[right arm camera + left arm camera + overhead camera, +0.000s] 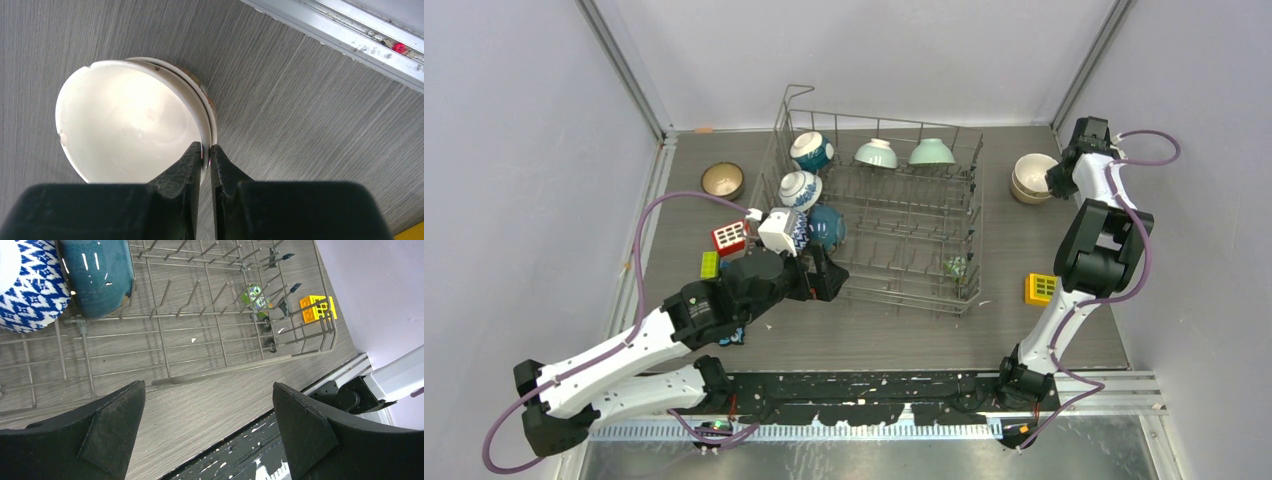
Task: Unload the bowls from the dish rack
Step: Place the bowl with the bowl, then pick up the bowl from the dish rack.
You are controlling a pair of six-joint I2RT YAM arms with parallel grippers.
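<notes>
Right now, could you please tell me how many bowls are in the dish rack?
6 in the dish rack. Far row: dark-blue bowl at the left, then mint bowl, green bowl. Left column, coming nearer: patterned bowl, then diamond-patterned bowl beside teal bowl. None seems hidden.

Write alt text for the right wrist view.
The right end effector pinches the rim of a cream bowl, nested in a second bowl, on a grey table. A metal rail crosses the top right corner.

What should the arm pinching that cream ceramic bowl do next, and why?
Probably open the right gripper: it pinches the rim of the cream ceramic bowl, which seems to rest nested in a second bowl on the grey table, outside the wire dish rack.
</notes>
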